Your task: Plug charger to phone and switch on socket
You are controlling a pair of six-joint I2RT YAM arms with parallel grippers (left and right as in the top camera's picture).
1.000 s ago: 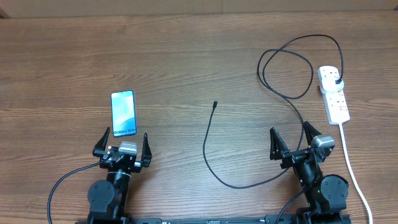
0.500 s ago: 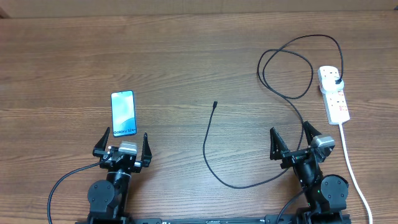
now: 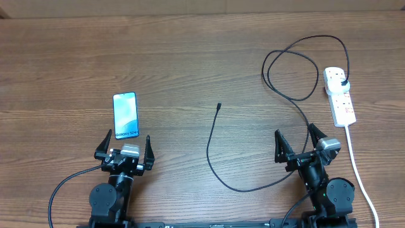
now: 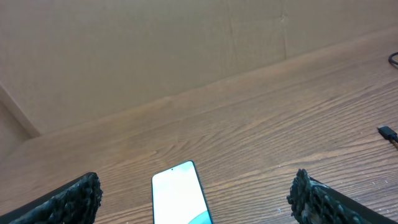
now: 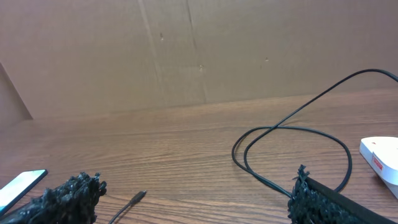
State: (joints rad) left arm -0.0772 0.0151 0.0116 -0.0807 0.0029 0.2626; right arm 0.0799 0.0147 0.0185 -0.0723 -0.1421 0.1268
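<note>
The phone (image 3: 125, 115) lies flat on the wooden table at the left, light blue screen up; its top end shows in the left wrist view (image 4: 179, 198). The black charger cable (image 3: 211, 149) curves across the table, its connector tip (image 3: 218, 106) lying free at the centre and its black plug (image 3: 342, 82) seated in the white socket strip (image 3: 340, 95) at the far right. My left gripper (image 3: 126, 147) is open and empty just in front of the phone. My right gripper (image 3: 301, 143) is open and empty, with the cable lying on the table well below its fingers. The tip also shows in the right wrist view (image 5: 138, 197).
The strip's thick white cord (image 3: 359, 171) runs down the right side past the right arm. A cable loop (image 3: 291, 69) lies at the back right. A cardboard wall (image 5: 186, 56) stands behind the table.
</note>
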